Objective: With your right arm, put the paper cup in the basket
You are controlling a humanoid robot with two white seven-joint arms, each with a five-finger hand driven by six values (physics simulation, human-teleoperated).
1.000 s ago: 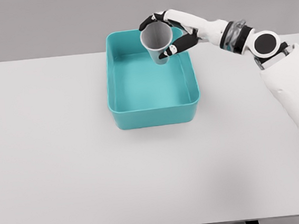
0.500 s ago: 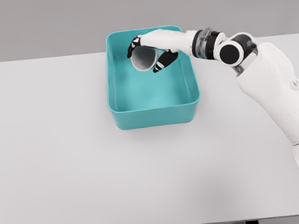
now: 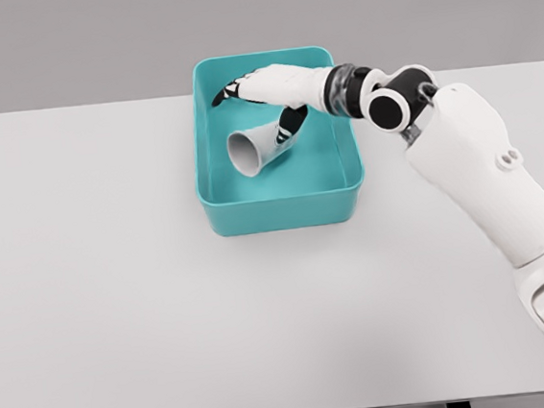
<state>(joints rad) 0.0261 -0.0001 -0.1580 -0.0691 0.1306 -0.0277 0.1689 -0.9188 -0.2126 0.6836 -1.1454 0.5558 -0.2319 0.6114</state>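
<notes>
The grey paper cup (image 3: 255,149) lies tilted on its side inside the teal basket (image 3: 282,213), its mouth turned toward the front left. My right hand (image 3: 255,109) hovers just over it within the basket's back half. The fingers (image 3: 226,93) stretch out to the left and the thumb (image 3: 290,123) points down beside the cup's base; whether the thumb touches the cup I cannot tell. The hand is open and holds nothing. My left arm does not show.
The basket stands at the back centre of a white table (image 3: 117,296). My right forearm (image 3: 459,147) crosses over the basket's right rim from the right side.
The hand carried the cup left and down into the basket, then spread its fingers and let go. The cup dropped onto its side inside the basket.
</notes>
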